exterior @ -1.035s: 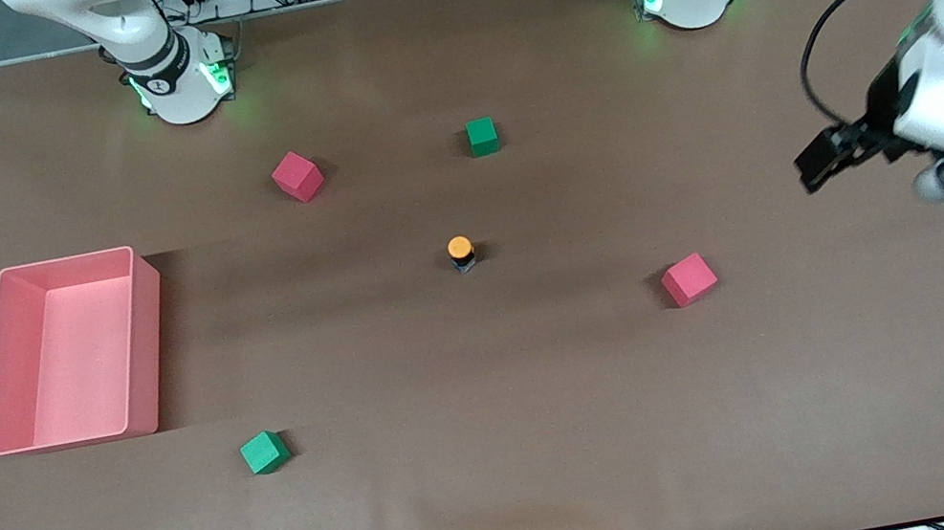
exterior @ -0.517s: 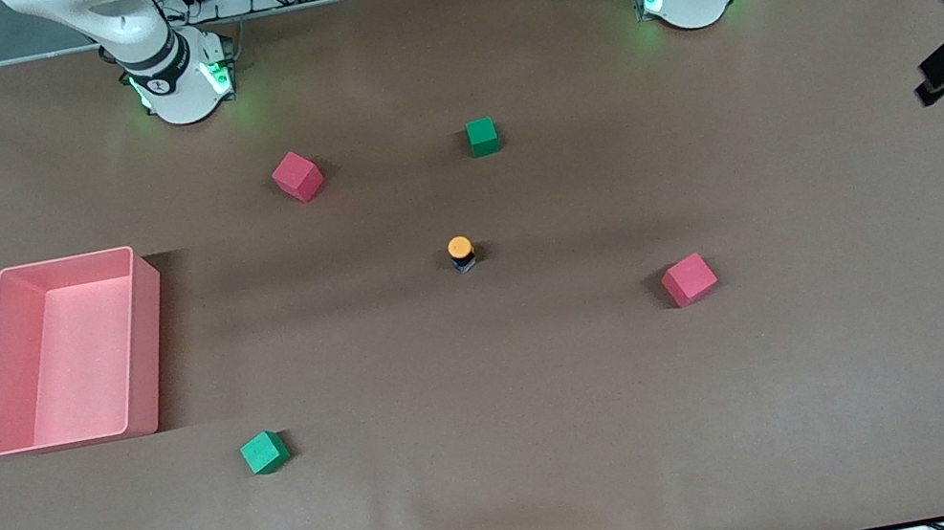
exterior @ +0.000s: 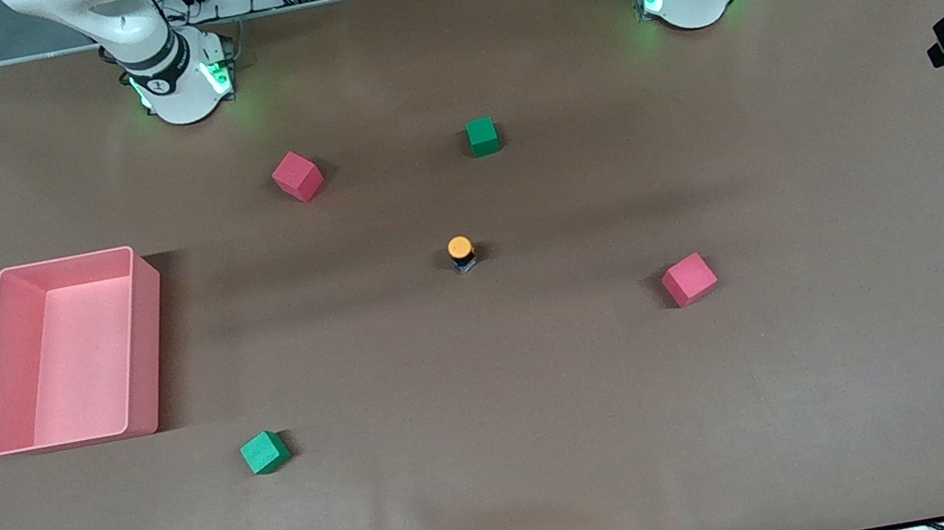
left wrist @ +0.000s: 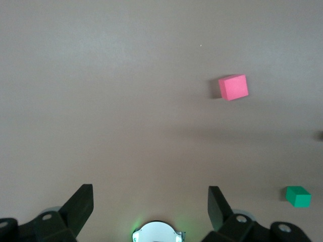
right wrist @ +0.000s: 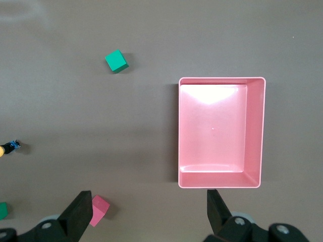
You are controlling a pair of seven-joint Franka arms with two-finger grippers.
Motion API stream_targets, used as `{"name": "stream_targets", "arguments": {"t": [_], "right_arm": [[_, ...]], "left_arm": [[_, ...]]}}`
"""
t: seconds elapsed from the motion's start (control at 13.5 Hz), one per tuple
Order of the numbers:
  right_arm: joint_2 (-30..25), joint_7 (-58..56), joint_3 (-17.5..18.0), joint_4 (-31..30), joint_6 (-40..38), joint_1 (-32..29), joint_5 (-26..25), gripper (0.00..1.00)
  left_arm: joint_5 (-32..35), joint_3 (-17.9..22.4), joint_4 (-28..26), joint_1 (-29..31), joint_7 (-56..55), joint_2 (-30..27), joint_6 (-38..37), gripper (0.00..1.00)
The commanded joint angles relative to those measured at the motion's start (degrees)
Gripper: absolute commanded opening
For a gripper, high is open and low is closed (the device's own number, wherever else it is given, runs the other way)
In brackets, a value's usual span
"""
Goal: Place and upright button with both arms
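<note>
Standing upright near the middle of the table (exterior: 844,394), the button (exterior: 460,252) shows its round orange cap on top of a short black body with a bluish bit at the base; it is smaller than any of the cubes and nothing touches it. In the right wrist view it appears only as a speck of orange and blue at the picture's edge (right wrist: 7,147).

Around it lie four foam cubes, all well apart from it: a green cube (exterior: 482,136) and a red cube (exterior: 297,176) farther from the front camera, a second red cube (exterior: 689,279) nearer and toward the left arm's end, and a second green cube (exterior: 264,452) nearer still and toward the right arm's end. A pink bin (exterior: 137,334) sits open at the right arm's end of the table.

The left gripper (left wrist: 151,201) hangs high over the left arm's end of the table, fingers (left wrist: 83,201) spread wide and holding nothing. The right gripper (right wrist: 146,206) hangs high over the pink bin's area, equally wide and empty.

A second ago the left arm loomed large over its end of the table near the second red cube; since then it has pulled up and out toward the table's edge. The button and cubes have not shifted.
</note>
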Motion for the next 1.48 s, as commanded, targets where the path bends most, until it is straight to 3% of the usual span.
{"name": "stream_targets", "arguments": {"t": [0.0, 0.3, 1.4], "right_arm": [[-0.85, 0.24, -0.09, 0.12, -1.17, -0.53, -0.64, 1.00], [-0.58, 0.24, -0.26, 0.03, -0.91, -1.07, -0.64, 1.00], [-0.76, 0.24, 0.26, 0.38, -1.00, -1.24, -0.38, 1.00]], "left_arm": [[-0.63, 0.17, -5.22, -0.15, 1.36, -3.84, 3.81, 1.00], [-0.89, 0.43, -6.01, 0.02, 1.36, -1.82, 4.43, 1.00], [-0.10, -0.63, -6.19, -0.33, -1.63, -2.61, 9.44, 1.00]]}}
